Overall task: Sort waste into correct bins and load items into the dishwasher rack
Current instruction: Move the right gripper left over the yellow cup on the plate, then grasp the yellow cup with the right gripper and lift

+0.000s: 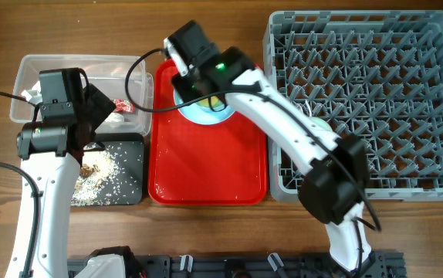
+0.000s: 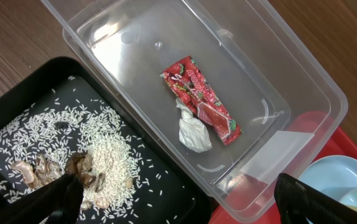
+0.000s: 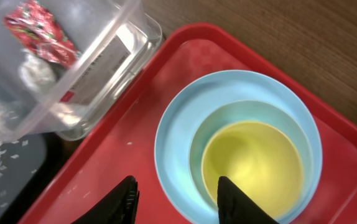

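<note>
On the red tray (image 3: pixel 104 174) a yellow cup (image 3: pixel 253 162) sits in a mint green bowl (image 3: pixel 253 111), which sits on a light blue plate (image 3: pixel 172 137). My right gripper (image 3: pixel 175 186) hovers open over the stack's left rim, one finger over the tray and one over the bowl. The clear tub (image 2: pixel 303 81) holds the red wrapper (image 2: pixel 200 99) and the white tissue (image 2: pixel 193 132). Rice scraps (image 2: pixel 73 137) lie in the black tray (image 2: pixel 166 186). My left gripper (image 2: pixel 181 199) stands wide open above the border of tub and black tray, holding nothing. The fork and spoon are out of view.
The grey dishwasher rack (image 1: pixel 376 100) fills the right side, touching the red tray (image 1: pixel 206 170). Clear tub (image 1: pixel 52 69) and black tray (image 1: pixel 125 154) sit left of the red tray. My right arm crosses the rack's left edge, over a pale item there.
</note>
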Robot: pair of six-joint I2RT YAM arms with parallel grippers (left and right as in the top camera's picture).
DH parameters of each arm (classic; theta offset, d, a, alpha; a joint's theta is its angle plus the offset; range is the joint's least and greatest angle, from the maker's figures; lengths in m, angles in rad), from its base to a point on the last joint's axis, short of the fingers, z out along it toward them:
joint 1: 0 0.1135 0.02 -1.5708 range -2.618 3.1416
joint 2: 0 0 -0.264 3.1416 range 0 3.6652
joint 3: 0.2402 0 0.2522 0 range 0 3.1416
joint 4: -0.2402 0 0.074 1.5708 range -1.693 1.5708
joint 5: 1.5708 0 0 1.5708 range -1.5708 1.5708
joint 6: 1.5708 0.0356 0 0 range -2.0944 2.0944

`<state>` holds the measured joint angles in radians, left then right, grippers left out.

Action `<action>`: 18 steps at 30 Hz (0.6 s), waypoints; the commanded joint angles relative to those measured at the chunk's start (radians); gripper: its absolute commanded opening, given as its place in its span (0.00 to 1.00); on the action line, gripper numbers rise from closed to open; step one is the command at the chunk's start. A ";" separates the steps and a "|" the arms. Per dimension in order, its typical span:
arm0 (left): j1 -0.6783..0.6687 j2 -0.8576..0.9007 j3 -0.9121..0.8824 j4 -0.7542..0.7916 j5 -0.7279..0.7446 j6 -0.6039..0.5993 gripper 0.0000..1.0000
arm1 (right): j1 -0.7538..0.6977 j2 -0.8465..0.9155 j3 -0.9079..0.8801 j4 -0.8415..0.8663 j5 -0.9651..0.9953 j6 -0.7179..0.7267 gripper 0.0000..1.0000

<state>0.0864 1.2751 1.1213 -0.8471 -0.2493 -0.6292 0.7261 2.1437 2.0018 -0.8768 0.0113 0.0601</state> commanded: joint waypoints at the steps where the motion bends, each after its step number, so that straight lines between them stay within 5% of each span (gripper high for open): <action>1: 0.005 -0.009 0.012 0.000 -0.006 0.016 1.00 | 0.007 0.066 0.012 0.025 0.090 -0.008 0.37; 7: 0.005 -0.009 0.012 0.000 -0.006 0.016 1.00 | 0.006 0.093 -0.002 0.054 0.154 -0.008 0.26; 18: 0.005 -0.009 0.012 0.000 -0.006 0.016 1.00 | 0.001 0.093 -0.060 0.062 0.158 -0.005 0.26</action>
<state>0.0864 1.2755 1.1213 -0.8471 -0.2493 -0.6292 0.7341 2.2276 1.9778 -0.8238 0.1432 0.0544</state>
